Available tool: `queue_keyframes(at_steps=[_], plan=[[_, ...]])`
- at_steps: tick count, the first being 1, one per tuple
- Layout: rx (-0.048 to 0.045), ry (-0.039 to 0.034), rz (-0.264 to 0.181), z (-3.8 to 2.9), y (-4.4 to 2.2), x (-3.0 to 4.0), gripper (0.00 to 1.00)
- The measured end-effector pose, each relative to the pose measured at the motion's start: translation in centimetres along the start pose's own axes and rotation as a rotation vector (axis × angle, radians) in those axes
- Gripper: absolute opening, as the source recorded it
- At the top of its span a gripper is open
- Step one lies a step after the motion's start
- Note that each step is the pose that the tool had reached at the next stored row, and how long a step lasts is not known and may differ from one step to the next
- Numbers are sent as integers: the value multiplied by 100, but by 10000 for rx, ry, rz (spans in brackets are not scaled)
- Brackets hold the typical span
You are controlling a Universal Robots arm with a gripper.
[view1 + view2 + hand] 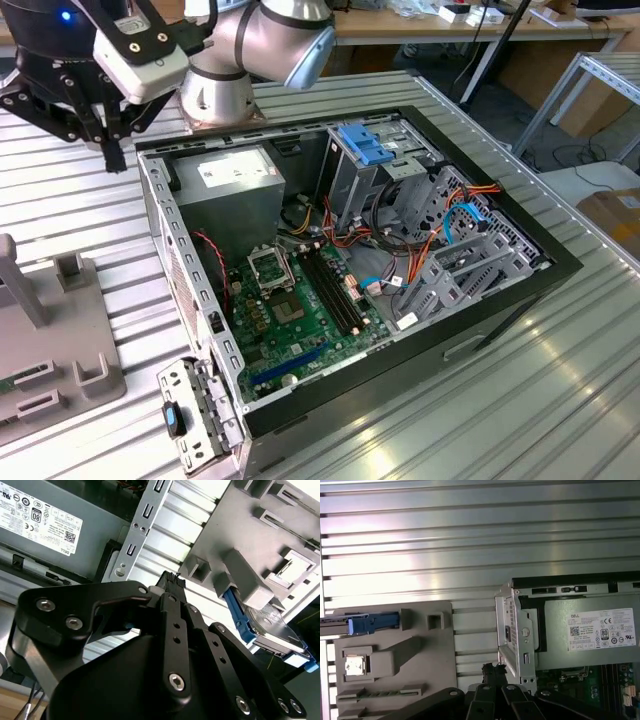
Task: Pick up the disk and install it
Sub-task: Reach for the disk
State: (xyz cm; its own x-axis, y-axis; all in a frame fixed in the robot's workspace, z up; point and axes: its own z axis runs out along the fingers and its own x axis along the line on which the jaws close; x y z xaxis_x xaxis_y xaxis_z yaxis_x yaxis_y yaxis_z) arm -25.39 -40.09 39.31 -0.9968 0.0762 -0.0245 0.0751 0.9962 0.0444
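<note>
In the exterior view a grey fixture lies on the ribbed metal tabletop at the exterior view's left. The disk sits slotted in this fixture, with its blue carrier against a grey block. In the first wrist view it appears edge-on at the fixture's far side, away from the computer.

The gripper hangs above the bare tabletop between the fixture and the corner of the open computer case, well apart from the disk. In both wrist views its black fingers come together at one tip with nothing between them, so they are clenched and empty.

Further right, the case lies on its side. The power supply is nearest the gripper, then comes the green motherboard. Beyond that a blue clip tops a grey metal cage.
</note>
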Motion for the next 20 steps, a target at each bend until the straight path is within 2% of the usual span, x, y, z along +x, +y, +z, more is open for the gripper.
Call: queue_keyframes(at_steps=[5, 8, 13, 14, 18, 20], plan=[[1, 0, 0, -1, -13, 102, 11], [0, 0, 1, 0, -28, 210, 11], [0, 0, -1, 0, -45, 315, 11], [-1, -1, -1, -1, -54, 363, 11], [1, 1, 0, -2, -65, 423, 11], [0, 0, 0, -2, -75, 477, 11]])
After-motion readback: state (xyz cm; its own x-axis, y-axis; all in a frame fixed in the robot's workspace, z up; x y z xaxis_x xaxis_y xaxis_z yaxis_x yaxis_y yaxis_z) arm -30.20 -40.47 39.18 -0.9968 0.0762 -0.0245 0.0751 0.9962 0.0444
